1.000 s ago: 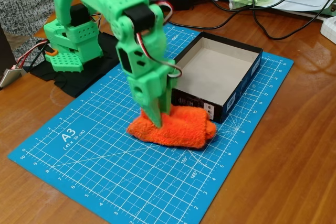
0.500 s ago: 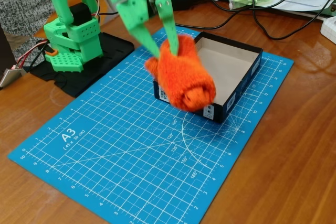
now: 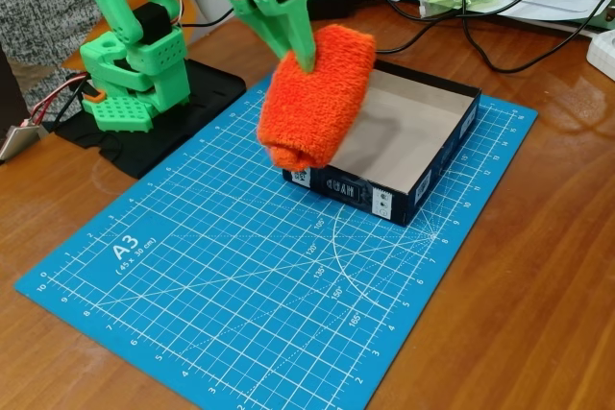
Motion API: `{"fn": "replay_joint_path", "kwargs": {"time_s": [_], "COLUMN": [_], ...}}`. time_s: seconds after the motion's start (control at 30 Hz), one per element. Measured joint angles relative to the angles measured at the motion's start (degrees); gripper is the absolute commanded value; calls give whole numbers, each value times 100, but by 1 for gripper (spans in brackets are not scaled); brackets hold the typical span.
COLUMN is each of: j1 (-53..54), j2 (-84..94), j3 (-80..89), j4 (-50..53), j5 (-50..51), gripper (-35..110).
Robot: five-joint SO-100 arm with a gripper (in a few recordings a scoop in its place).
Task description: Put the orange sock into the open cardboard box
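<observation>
Sock held in the air over the box's near-left corner.

The green gripper (image 3: 303,53) is clamped on the upper end of the orange sock (image 3: 315,98), which hangs clear of everything, its lower end over the left front wall of the open cardboard box (image 3: 423,141). The box sits on a blue cutting mat (image 3: 192,276) laid on the wooden counter (image 3: 538,295); the arm's base (image 3: 135,84) stands at the mat's far left.

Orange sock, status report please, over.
Claw shut on the orange sock, sock in the air. It hangs over the near left corner of the open cardboard box, partly outside. Box floor bare, nothing blocking.
</observation>
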State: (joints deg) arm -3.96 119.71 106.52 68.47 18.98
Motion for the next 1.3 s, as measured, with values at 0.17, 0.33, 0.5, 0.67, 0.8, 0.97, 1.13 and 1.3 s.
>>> {"fn": "replay_joint_path", "kwargs": {"time_s": [0.17, 0.33, 0.5, 0.67, 0.8, 0.97, 1.13, 1.3], "j1": [-448, -923, -1002, -1046, -1116, -1090, -1081, -940], "j2": [26, 141, 211, 246, 308, 439, 527, 1169], "j3": [-229, -264, 220, 352, 527, 826, 870, 1354], "j4": [-158, -246, -721, -967, -1134, -1283, -1248, -1248], "j5": [483, 483, 290, 352, 316, 466, -62, -352], "gripper": [0, 0, 2, 12, 20, 22, 12, 8]}}
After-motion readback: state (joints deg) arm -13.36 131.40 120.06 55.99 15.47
